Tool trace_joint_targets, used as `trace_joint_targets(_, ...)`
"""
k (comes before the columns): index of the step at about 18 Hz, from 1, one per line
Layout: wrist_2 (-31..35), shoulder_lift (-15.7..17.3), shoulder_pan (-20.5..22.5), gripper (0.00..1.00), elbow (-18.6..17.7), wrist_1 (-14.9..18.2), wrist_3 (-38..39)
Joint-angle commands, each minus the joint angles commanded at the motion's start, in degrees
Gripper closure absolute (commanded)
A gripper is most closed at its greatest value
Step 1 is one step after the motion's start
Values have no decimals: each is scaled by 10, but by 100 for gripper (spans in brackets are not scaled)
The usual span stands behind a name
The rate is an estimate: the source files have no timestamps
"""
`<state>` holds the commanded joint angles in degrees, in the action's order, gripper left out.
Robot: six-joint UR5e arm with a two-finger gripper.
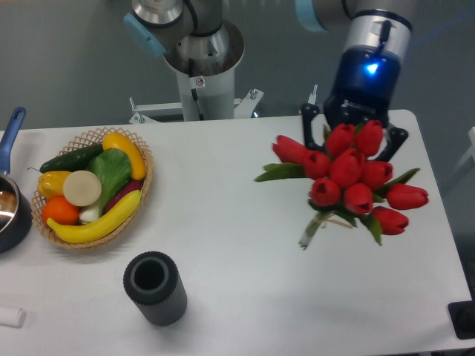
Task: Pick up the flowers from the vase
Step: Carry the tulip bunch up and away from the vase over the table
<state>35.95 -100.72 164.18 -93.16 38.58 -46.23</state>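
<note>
The flowers (349, 178), a bunch of red tulip buds with green leaves and pale stems, hang over the right side of the table. My gripper (354, 135) reaches in from the back and is shut on them. Its dark fingers (307, 122) show on either side of the blooms, and the grip point is hidden behind the buds. The stems (311, 228) stick out down and to the left. Far away at the front left, the vase (154, 288), a dark grey ribbed pot, stands upright and empty on the table.
A woven basket (89, 136) of fruit and vegetables sits at the left. A dark saucepan (10, 217) with a blue handle lies at the left edge. A small white object (11, 317) is at the front left corner. The arm's base (202, 67) stands behind the table.
</note>
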Motion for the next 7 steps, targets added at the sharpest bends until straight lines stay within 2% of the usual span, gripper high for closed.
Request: trace_joint_targets(7, 1, 0, -3, 52, -10, 0, 0)
